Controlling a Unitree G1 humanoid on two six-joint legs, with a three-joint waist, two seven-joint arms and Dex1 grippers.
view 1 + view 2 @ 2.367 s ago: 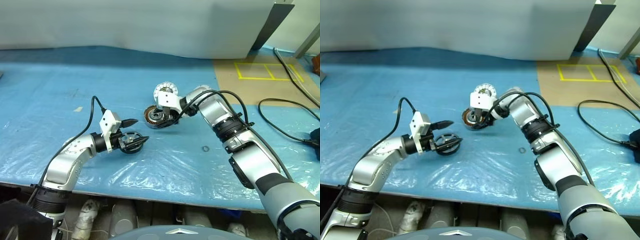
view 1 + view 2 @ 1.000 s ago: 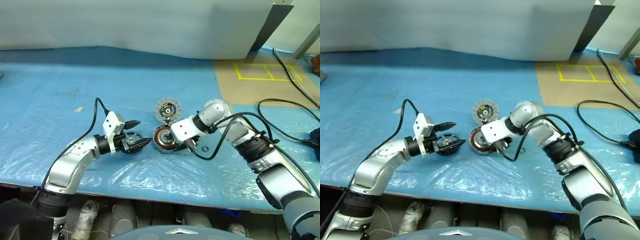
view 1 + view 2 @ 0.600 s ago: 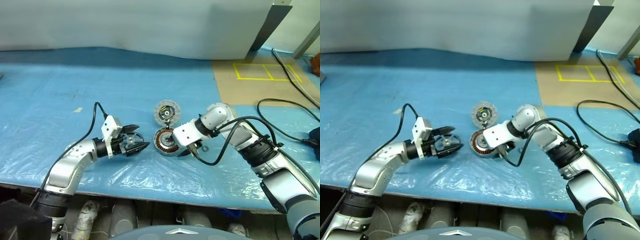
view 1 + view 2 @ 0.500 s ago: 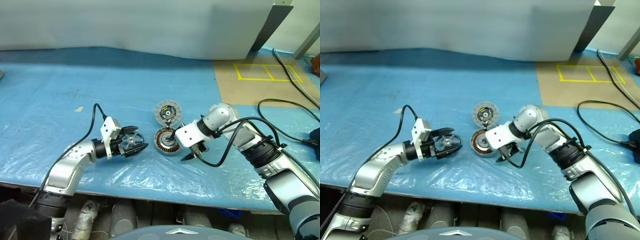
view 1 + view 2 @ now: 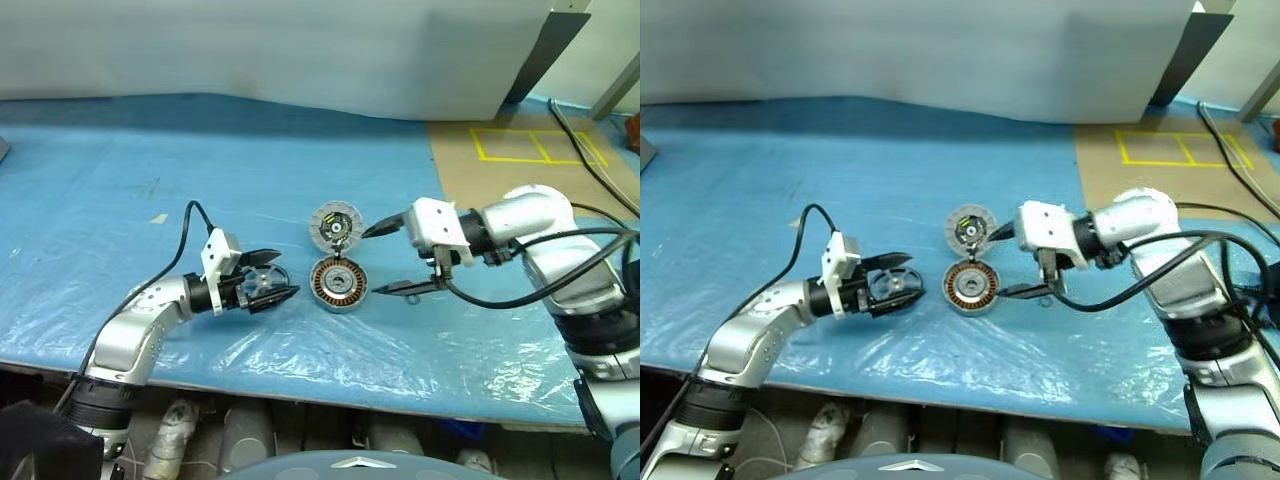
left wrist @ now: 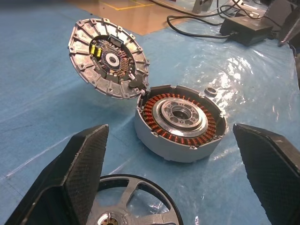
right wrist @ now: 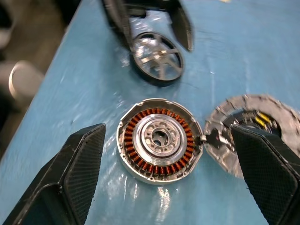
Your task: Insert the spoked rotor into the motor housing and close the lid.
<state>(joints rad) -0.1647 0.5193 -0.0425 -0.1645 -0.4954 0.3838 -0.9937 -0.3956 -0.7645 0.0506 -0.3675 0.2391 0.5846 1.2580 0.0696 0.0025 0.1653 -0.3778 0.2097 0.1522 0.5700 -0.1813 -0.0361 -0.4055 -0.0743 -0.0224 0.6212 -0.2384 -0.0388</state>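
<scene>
The motor housing (image 5: pixel 340 283) lies flat on the blue sheet, its copper windings facing up. Its lid (image 5: pixel 335 225) stands open at the far edge, inner face showing. To the left of the housing lies the spoked rotor (image 5: pixel 262 288), between the fingers of my open left gripper (image 5: pixel 285 275); in the left wrist view the rotor (image 6: pixel 126 201) sits close to one finger and far from the other. My right gripper (image 5: pixel 392 258) hangs open just right of the housing, touching nothing. The right wrist view looks down on the housing (image 7: pixel 159 139), the lid (image 7: pixel 253 136) and the rotor (image 7: pixel 156 57).
A small metal ring (image 6: pixel 212 91) lies on the sheet right of the housing. Black cables (image 5: pixel 560 230) run over the table's right side. A brown board with a yellow taped rectangle (image 5: pixel 530 143) is at the back right. The table's front edge (image 5: pixel 330 388) is near.
My right gripper has let go of the housing, opened wide and drawn back up and to the right. The housing stays flat with its lid open. The left gripper has not moved.
</scene>
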